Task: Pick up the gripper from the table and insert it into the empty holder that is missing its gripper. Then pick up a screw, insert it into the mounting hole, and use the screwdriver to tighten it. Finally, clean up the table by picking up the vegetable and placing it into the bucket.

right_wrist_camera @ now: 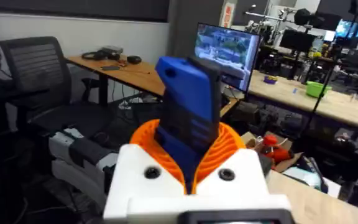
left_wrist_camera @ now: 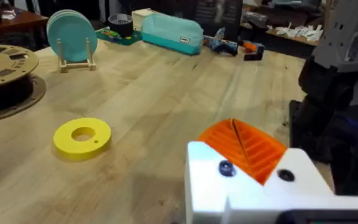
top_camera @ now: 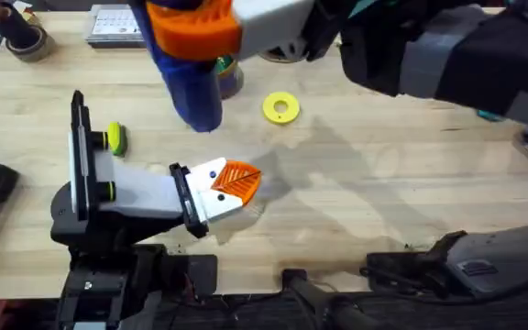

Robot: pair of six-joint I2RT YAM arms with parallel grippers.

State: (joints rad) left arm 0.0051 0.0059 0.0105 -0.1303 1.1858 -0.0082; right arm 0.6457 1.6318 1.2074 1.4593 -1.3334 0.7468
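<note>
Gripping the bright blue cylindrical screwdriver [right_wrist_camera: 188, 118], the right gripper [right_wrist_camera: 188, 165] hangs high above the light wooden table [top_camera: 356, 202], orange pads clamped on it. Left gripper [top_camera: 232, 188] rests low by the table; jaw gap unreadable.

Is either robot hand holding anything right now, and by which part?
The right gripper grips the blue screwdriver around its body. The left gripper holds nothing.

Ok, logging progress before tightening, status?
Right pincer shut on screwdriver, raised high. Left pincer still above table. Yellow ring nearby, not obstructing.
</note>
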